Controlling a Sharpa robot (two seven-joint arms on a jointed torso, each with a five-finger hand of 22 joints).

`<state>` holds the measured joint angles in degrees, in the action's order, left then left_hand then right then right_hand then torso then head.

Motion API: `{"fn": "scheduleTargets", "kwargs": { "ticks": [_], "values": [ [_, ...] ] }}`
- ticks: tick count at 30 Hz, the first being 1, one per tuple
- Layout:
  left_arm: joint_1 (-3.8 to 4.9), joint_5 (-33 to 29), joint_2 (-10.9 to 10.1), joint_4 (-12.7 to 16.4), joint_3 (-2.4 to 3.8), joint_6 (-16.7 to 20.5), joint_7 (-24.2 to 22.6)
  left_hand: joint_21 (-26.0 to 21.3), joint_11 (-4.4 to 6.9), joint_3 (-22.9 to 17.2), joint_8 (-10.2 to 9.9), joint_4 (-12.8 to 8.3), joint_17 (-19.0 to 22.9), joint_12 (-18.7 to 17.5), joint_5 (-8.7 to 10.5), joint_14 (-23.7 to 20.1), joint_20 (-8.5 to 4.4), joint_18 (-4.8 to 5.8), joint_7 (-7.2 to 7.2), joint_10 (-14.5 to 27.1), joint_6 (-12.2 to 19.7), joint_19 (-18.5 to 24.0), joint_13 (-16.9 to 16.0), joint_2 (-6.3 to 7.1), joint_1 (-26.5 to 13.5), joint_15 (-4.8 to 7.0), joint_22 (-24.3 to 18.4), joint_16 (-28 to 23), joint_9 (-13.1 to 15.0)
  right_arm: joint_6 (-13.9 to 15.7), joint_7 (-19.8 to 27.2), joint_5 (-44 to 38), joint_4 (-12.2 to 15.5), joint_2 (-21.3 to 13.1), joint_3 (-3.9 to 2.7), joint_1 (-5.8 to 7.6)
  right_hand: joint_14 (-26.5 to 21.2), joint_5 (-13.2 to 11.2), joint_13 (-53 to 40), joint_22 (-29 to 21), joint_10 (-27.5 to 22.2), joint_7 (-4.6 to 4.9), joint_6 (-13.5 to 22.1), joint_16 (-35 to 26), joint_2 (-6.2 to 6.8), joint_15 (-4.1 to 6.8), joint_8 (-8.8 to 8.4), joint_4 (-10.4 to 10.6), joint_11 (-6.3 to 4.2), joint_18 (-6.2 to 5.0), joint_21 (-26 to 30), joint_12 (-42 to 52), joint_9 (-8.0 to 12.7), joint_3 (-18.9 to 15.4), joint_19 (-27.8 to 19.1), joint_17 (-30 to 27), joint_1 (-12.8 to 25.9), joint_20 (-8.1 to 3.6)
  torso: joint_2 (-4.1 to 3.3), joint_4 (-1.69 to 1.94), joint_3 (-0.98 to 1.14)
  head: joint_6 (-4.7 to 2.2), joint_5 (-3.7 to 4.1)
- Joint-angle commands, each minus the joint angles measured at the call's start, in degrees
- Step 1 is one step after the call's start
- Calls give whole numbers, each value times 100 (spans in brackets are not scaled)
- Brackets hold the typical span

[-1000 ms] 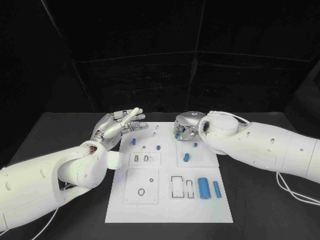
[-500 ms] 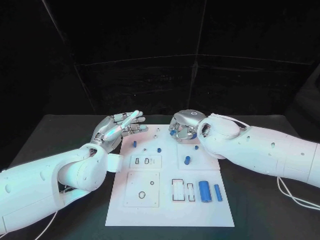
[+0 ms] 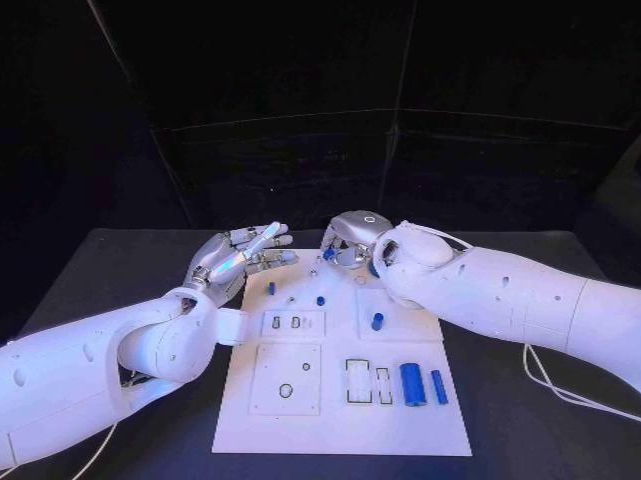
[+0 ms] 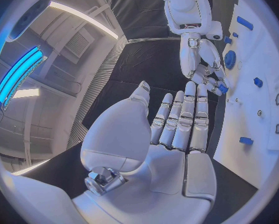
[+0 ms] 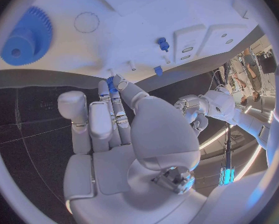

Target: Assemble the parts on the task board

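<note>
The white task board [image 3: 342, 405] lies in the middle of the black table. My right hand [image 3: 352, 241] hovers over the board's far edge and pinches a small blue part [image 5: 109, 81] at its fingertips; that part also shows in the left wrist view [image 4: 221, 88]. A blue gear [image 5: 24, 37] lies on the board beside that hand. My left hand [image 3: 242, 255] is held at the board's far left corner, fingers straight and apart, holding nothing. Small blue pegs [image 3: 271, 287] [image 3: 320, 299] stand on the board, and a short blue piece [image 3: 376, 321] lies near its middle.
A thick blue cylinder [image 3: 411, 383] and a thinner one [image 3: 438, 386] lie side by side at the board's near right, next to rectangular slots [image 3: 356, 380]. An oval slot [image 3: 284, 390] sits at the near left. Black table [image 3: 118, 270] surrounds the board.
My right hand has moved left along the board's far edge, toward the left hand. The left hand has barely moved.
</note>
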<state>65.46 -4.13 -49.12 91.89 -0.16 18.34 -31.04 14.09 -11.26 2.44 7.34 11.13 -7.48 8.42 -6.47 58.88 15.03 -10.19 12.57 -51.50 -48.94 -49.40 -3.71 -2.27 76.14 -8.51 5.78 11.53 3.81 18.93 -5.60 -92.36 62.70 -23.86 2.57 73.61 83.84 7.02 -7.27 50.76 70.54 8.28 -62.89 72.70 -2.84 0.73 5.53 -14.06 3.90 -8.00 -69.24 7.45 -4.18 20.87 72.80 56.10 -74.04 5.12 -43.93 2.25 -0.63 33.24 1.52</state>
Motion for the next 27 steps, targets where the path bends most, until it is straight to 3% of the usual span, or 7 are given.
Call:
{"fn": "scheduleTargets", "kwargs": {
  "ticks": [1, 13, 19, 27],
  "values": [
    [13, 3, 8, 17, 5, -57, -15, 0, -21, -5, -20, -24, -8, -30, 16, 20, -9, -32, 176, -38, -48, -29, 8, 16, 60, -10, -5, -26, -8, 79, 97, 36, -124, 94, -6, 23, 135, -10, -7, 9, -6, 21, 10, 34, 51, 18, -21, 3, 8, 57, -26, -16, -36, 21, -31, 6, -6, -12, -22, 7, -5, 5, 4],
    [33, 3, 6, 45, 6, -53, -7, 0, -21, -5, -20, -24, -8, -30, 16, 20, -9, -32, 176, -38, -48, -29, 8, 16, 60, -10, -5, -26, -8, -173, 129, 39, -526, 407, -6, 31, 133, -20, -9, 5, -13, 24, 19, 33, 74, 14, -33, 20, 11, 55, -27, -28, -33, 24, -39, -4, 14, -8, -45, 15, -12, 12, -6],
    [39, 3, 8, 48, 6, -53, -6, -4, -21, -4, -22, -33, -8, -32, 15, 19, -9, -32, 175, -39, -50, -29, 8, 15, 68, -10, -8, -33, -8, -279, 117, 39, -631, 476, -6, 31, 132, -22, -9, 5, -16, 25, 22, 33, 80, 14, -36, 24, 12, 55, -28, -31, -33, 25, -41, -6, 18, -7, -45, 23, -19, 29, -10],
    [42, 3, 8, 38, 6, -55, 1, -6, -21, -4, -23, -35, -9, -33, 16, 19, -9, -33, 174, -39, -51, -29, 8, 14, 71, -10, -10, -36, -8, -460, 74, 39, -691, 522, -5, 32, 130, -27, -10, -2, -21, 27, 28, 32, 87, 11, -43, 35, 14, 54, -25, -37, -31, 29, -48, -12, 26, -5, -49, 15, -12, 44, -31]
  ]
}}
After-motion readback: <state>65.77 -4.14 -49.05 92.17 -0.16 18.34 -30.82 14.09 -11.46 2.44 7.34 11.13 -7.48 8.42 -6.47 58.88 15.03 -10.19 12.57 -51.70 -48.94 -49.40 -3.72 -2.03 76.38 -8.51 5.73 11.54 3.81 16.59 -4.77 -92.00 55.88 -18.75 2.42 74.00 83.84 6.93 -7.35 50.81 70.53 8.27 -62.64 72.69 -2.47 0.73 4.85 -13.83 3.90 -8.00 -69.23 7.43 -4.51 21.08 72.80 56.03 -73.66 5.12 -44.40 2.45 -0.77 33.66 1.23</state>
